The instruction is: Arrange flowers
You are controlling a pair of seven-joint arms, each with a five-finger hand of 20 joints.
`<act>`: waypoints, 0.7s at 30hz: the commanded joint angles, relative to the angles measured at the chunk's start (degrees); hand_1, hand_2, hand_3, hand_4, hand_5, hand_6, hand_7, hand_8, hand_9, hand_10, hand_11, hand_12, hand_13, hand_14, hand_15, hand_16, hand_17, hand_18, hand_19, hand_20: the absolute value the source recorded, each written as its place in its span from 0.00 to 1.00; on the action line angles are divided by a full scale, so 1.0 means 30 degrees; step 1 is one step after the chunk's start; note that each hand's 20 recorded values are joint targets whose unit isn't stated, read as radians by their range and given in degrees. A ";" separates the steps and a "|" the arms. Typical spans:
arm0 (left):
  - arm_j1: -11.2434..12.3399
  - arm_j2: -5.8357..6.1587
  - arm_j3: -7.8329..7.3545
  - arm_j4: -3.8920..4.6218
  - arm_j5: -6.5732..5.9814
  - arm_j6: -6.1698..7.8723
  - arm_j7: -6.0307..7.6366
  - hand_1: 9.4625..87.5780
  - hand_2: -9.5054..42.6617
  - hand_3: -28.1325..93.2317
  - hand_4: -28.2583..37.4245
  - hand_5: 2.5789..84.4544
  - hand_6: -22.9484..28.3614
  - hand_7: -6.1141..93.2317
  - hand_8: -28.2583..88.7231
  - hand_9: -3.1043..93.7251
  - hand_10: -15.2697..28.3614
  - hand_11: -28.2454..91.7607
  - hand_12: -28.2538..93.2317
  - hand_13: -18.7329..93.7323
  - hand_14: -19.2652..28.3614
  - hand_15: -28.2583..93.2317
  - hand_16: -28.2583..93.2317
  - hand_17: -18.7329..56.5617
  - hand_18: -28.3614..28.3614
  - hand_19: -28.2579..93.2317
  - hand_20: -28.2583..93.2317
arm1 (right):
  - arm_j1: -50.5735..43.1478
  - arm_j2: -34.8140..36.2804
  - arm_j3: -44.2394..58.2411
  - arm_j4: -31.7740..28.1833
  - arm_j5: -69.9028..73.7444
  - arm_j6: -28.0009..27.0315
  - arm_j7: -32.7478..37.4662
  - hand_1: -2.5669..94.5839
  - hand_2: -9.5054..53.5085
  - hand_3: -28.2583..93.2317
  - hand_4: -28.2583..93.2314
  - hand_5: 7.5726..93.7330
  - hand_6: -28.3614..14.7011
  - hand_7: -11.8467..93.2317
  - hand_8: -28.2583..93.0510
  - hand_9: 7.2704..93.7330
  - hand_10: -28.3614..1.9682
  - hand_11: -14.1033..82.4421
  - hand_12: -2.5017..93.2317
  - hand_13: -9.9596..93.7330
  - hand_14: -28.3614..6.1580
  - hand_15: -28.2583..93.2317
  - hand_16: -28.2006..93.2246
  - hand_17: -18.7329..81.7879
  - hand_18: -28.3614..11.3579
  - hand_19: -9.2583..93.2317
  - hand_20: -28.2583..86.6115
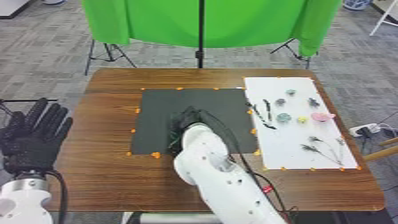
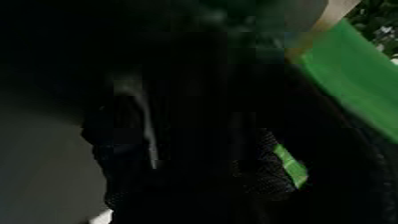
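- The flowers lie on a white sheet (image 1: 306, 137) on the right side of the table: a pink flower (image 1: 322, 117) near a yellow flower (image 1: 302, 120), and a pale green flower (image 1: 283, 118) on the yellow one's other side.
- Three small flower heads (image 1: 313, 102) lie farther back on the sheet.
- Thin sprigs (image 1: 312, 149) lie nearer the robot; dark twigs (image 1: 268, 116) lie by the sheet's left edge.
- The right hand (image 1: 188, 121) is over the black mat (image 1: 160, 107), left of the sheet; I cannot tell its state.
- The left hand (image 1: 32, 145) is by the table's (image 1: 102, 130) left edge, its fingers straight and apart.
- Behind the table hangs a green cloth (image 1: 160, 25).
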 commanded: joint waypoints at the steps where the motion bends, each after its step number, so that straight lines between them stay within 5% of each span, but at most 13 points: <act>1: 0.0258 0.0067 -0.0092 0.0151 -0.0291 -0.0081 0.0130 0.15 0.42 0.88 0.00 0.45 0.57 0.16 0.16 0.40 0.63 0.33 0.29 0.42 0.62 0.30 0.22 0.20 0.69 0.45 0.32 | -0.0648 -0.0255 0.0067 -0.0518 0.1951 0.1569 0.0511 0.38 0.13 0.91 0.07 0.65 0.45 0.26 0.15 0.77 0.29 0.45 0.24 0.77 0.37 0.75 0.43 0.59 0.09 1.00 0.60; 8: 0.0239 -0.0384 -0.0211 0.0310 -0.0421 -0.0509 0.0125 0.15 0.42 0.88 0.00 0.45 0.57 0.16 0.16 0.40 0.63 0.33 0.29 0.42 0.63 0.31 0.22 0.19 0.70 0.45 0.32 | -0.0794 0.1119 0.0131 -0.1890 0.2902 0.1748 -0.0899 0.36 0.16 0.91 0.07 0.60 0.42 0.23 0.15 0.74 0.25 0.39 0.21 0.77 0.36 0.73 0.41 0.59 0.09 1.00 0.59; 13: 0.0736 -0.0688 -0.0728 0.0192 -0.0439 -0.0441 0.0213 0.15 0.42 0.88 0.00 0.45 0.57 0.16 0.15 0.40 0.63 0.34 0.29 0.42 0.63 0.32 0.22 0.19 0.70 0.45 0.32 | -0.1724 0.2614 0.1013 -0.3507 0.1948 -0.0093 -0.2488 0.32 0.25 0.91 0.06 0.57 0.42 0.23 0.15 0.67 0.23 0.34 0.19 0.73 0.34 0.72 0.40 0.56 0.12 1.00 0.57; 18: 0.1040 -0.0837 -0.0902 0.0040 -0.0479 -0.0221 0.0285 0.16 0.41 0.88 0.00 0.45 0.57 0.16 0.15 0.38 0.62 0.34 0.29 0.42 0.63 0.32 0.22 0.19 0.70 0.46 0.32 | -0.2590 0.3927 0.1645 -0.4692 0.0408 -0.3291 -0.3560 0.30 0.28 0.90 0.07 0.59 0.42 0.22 0.16 0.66 0.21 0.32 0.19 0.72 0.33 0.72 0.40 0.56 0.12 1.00 0.56; 21: 0.1064 -0.0917 -0.0902 0.0024 -0.0488 -0.0229 0.0294 0.16 0.41 0.89 0.00 0.45 0.57 0.16 0.15 0.38 0.62 0.34 0.29 0.42 0.63 0.33 0.22 0.19 0.70 0.46 0.32 | -0.2869 0.4308 0.1712 -0.5180 -0.1362 -0.6807 -0.4271 0.29 0.31 0.89 0.07 0.63 0.42 0.23 0.16 0.62 0.17 0.31 0.19 0.67 0.27 0.71 0.39 0.52 0.11 0.98 0.55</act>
